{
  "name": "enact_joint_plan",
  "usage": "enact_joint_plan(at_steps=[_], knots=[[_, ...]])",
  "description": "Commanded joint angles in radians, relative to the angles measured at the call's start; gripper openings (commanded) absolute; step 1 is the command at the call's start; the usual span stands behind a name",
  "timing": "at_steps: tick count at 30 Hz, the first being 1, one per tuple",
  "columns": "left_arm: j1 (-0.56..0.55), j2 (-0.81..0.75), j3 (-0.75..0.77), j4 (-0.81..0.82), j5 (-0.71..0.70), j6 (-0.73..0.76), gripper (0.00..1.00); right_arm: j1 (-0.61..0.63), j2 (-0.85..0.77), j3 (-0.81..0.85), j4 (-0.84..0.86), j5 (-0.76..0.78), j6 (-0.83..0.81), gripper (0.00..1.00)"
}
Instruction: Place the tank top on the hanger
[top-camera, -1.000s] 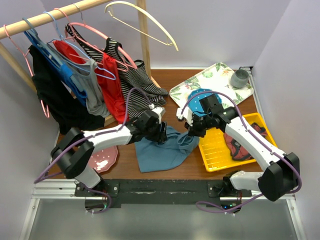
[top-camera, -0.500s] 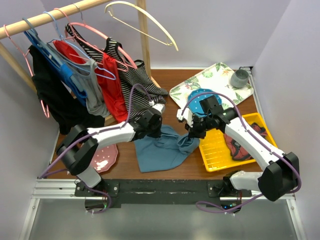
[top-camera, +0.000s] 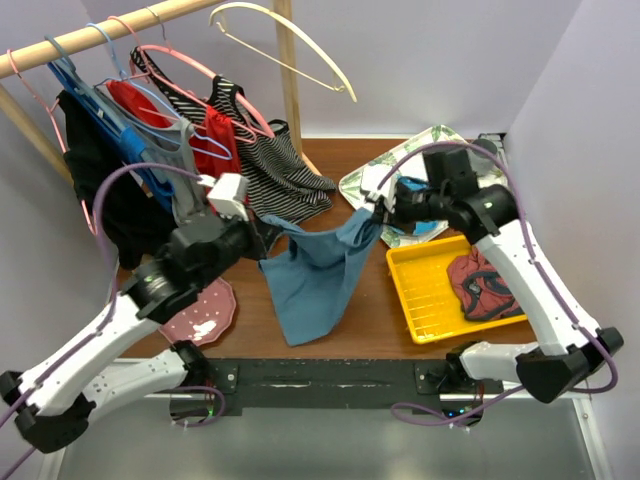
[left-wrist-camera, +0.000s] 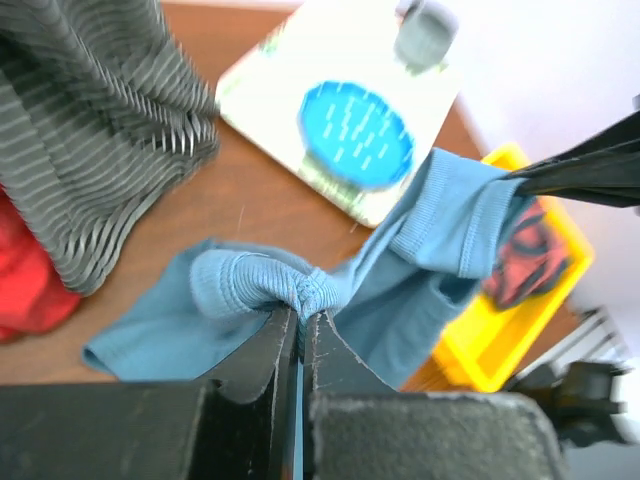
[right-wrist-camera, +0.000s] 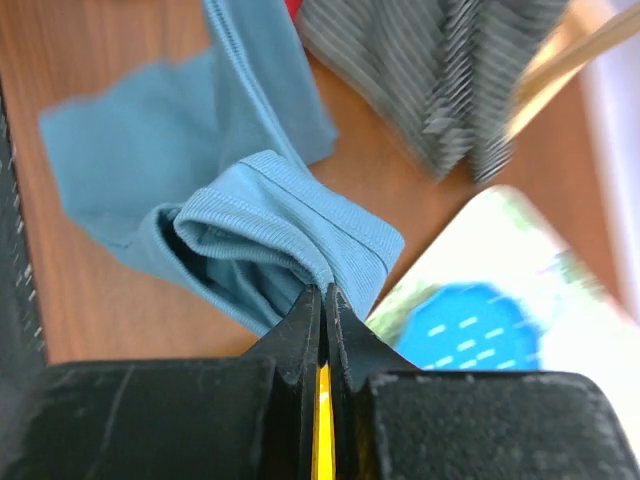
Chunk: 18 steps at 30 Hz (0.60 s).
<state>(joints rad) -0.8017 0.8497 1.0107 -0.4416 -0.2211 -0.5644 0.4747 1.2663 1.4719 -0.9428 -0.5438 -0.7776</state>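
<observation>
Tank top (top-camera: 315, 275) hung between the two arms, one strap end in each. The left gripper (left-wrist-camera: 300, 318) had its jaws pinched tight on a bunched strap, and the right gripper (right-wrist-camera: 322, 295) gripped the other fold the same way. The pickup looked done but the spreading did not, though whether the hem cleared the counter (top-camera: 370, 325) could not be told. The hanger (top-camera: 335, 62) was at 12 o'clock of the garment, high and well apart, with nothing on it, so the threading was not yet begun. Open room lay straight up toward 12 o'clock. A wooden post (top-camera: 290, 95) stood beside the hanger (a likely snag), hung clothes (top-camera: 290, 180) crowded 10 o'clock, and a yellow basket (top-camera: 420, 300) lay at 4 o'clock.
</observation>
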Motion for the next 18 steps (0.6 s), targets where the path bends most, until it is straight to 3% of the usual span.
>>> enact_joint_plan(at_steps=[1,4,7,13,16,18], knots=[[-0.001,-0.053,0.175,-0.146,-0.040,0.021,0.00,-0.007,-0.039,0.148,-0.008,-0.059,0.027,0.00],[-0.001,-0.058,0.252,-0.215,-0.064,0.029,0.00,-0.010,-0.057,0.114,0.019,-0.025,0.035,0.00],[-0.001,-0.073,0.229,-0.250,-0.078,0.015,0.00,-0.019,-0.085,-0.095,0.077,0.030,0.026,0.00],[-0.001,-0.152,-0.068,-0.148,0.070,-0.077,0.00,-0.024,-0.081,-0.392,0.137,0.065,0.005,0.12],[-0.001,-0.161,-0.237,-0.066,0.158,-0.118,0.00,-0.024,-0.065,-0.429,0.124,0.067,-0.012,0.23],[-0.001,-0.146,-0.337,-0.016,0.206,-0.137,0.04,-0.024,-0.058,-0.417,0.107,0.076,-0.026,0.42]])
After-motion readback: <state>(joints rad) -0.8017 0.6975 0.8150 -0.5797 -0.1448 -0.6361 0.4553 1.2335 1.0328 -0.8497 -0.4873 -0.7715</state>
